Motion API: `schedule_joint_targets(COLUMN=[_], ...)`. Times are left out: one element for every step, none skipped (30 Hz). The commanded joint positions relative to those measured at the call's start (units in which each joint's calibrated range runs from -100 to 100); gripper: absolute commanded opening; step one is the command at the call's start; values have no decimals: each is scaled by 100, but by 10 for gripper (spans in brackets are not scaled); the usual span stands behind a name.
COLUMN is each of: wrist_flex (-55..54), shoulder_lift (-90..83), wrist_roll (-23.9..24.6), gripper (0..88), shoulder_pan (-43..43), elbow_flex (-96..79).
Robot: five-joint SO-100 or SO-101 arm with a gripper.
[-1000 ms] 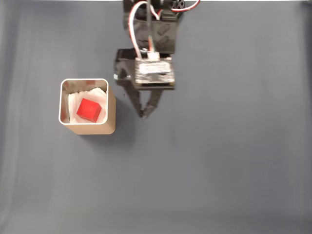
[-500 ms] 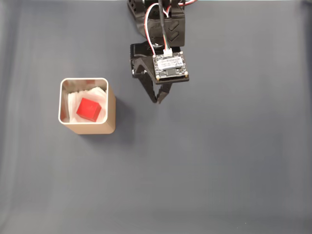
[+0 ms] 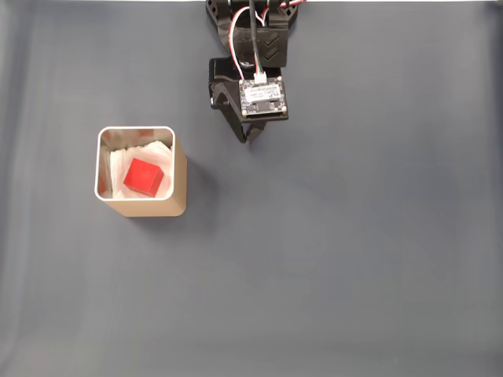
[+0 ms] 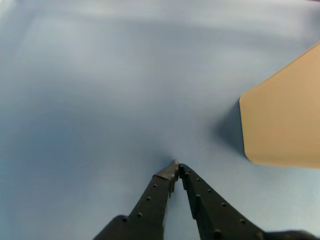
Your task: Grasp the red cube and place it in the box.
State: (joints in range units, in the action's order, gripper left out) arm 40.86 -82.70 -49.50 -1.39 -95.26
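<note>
1. The red cube (image 3: pixel 143 176) sits inside the box (image 3: pixel 180 185), on the crumpled white paper lining (image 3: pixel 118 166), a little off-centre toward 5 o'clock in the fixed view. Nothing touches it. It reads as placed, so the task looks done.
2. The box stands upright on the grey counter (image 3: pixel 354 259) at about 9 o'clock of the fixed view. The paper probably cushions the drop and keeps the cube from bouncing out.
3. The gripper (image 3: pixel 250 140) is at roughly 12 o'clock in the fixed view, well apart from the box, which lies off toward its 8 o'clock. It hangs over bare counter and carries nothing.
4. Gripper state: the jaws are closed, tips meeting with nothing between them; clearest in the wrist view (image 4: pixel 175 169).
5. Arm pose: folded back near its base at the top edge, the wrist board (image 3: pixel 262 96) facing up, the fingers pointing toward 6 o'clock. Looks like a parked pose.
6. Wrist view: the box's tan side wall (image 4: pixel 285 120) shows at 3 o'clock, apart from the fingertips.
</note>
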Motion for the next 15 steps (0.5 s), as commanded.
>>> schedule_joint_targets(wrist_flex=[218, 284, 415, 571, 711, 850, 998, 1162, 1310, 1482, 1646, 1810, 1966, 2106, 2204], shoulder_lift=[-484, -596, -691, -761, -821, -882, -925, -986, -1055, -1133, -1202, -1262, -1306, -1358, -1392], wrist_roll=[-20, -24, -34, -29, -29, -29, -29, -24, -5, 10, 20, 20, 20, 20, 29], gripper=[1, 1, 1, 1, 1, 1, 1, 1, 1, 1, 1, 1, 1, 1, 1], shoulder_pan=[-77, -92, -106, -106, -106, -106, -106, -92, -77, -70, -70, -70, -70, -85, -99], elbow_flex=[-282, -401, -446, -446, -446, -455, -455, -455, -455, -455, -455, -455, -455, -455, -455])
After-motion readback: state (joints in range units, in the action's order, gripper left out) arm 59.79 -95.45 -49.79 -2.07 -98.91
